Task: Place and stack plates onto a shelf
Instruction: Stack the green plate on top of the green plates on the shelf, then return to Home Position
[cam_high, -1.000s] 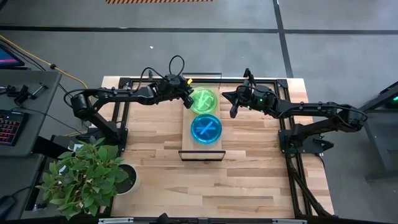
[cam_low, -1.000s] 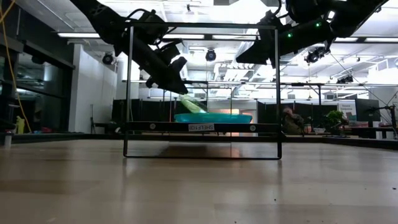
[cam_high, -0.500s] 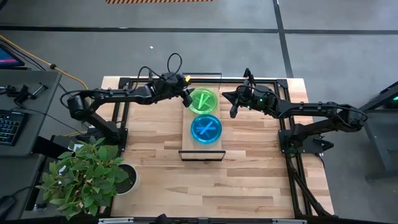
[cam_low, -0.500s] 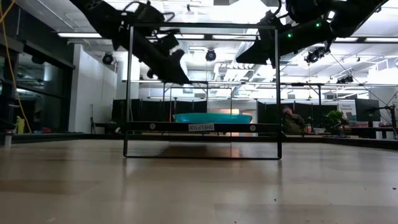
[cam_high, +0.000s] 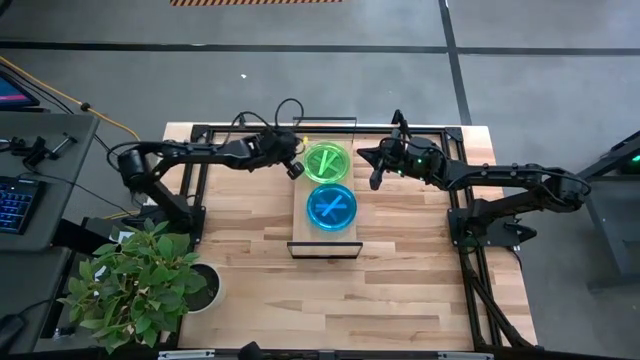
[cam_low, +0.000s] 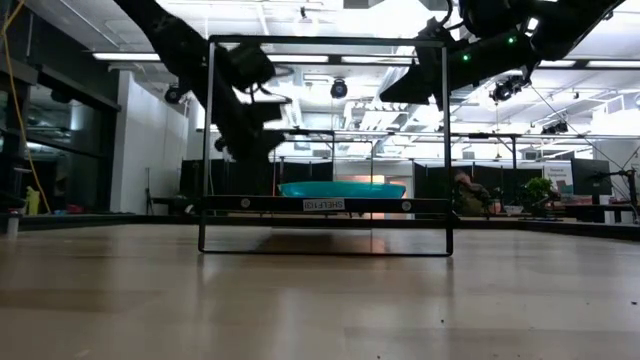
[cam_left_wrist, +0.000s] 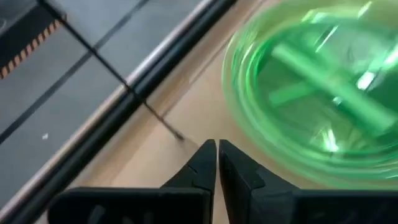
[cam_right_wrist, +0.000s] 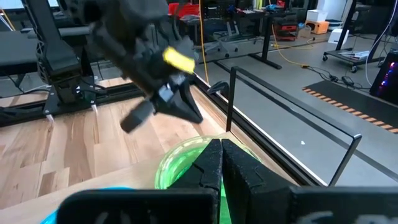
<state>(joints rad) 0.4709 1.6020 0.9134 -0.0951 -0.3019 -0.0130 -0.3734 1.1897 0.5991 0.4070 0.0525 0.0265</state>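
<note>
A yellow-green plate (cam_high: 327, 162) lies flat on the far half of the shelf (cam_high: 325, 238). A cyan-blue plate (cam_high: 331, 207) lies flat on the shelf's near half and shows edge-on in the low view (cam_low: 342, 188), where it hides the green one. My left gripper (cam_high: 296, 168) hangs shut just left of the green plate (cam_left_wrist: 311, 93), apart from its rim. My right gripper (cam_high: 376, 172) waits shut to the right of the shelf, above the table, with the green plate (cam_right_wrist: 186, 163) ahead of it.
The shelf stands on a dark metal frame (cam_low: 205, 140) in the middle of the wooden tabletop (cam_high: 400, 290). A potted plant (cam_high: 140, 285) sits at the table's near left corner. A keyboard and desk (cam_high: 15, 200) lie beyond the left edge.
My left gripper has let go of the green plate and drawn back toward the table's left edge. The plate, tilted with one edge raised a second ago, now lies flat on the shelf's far half.
</note>
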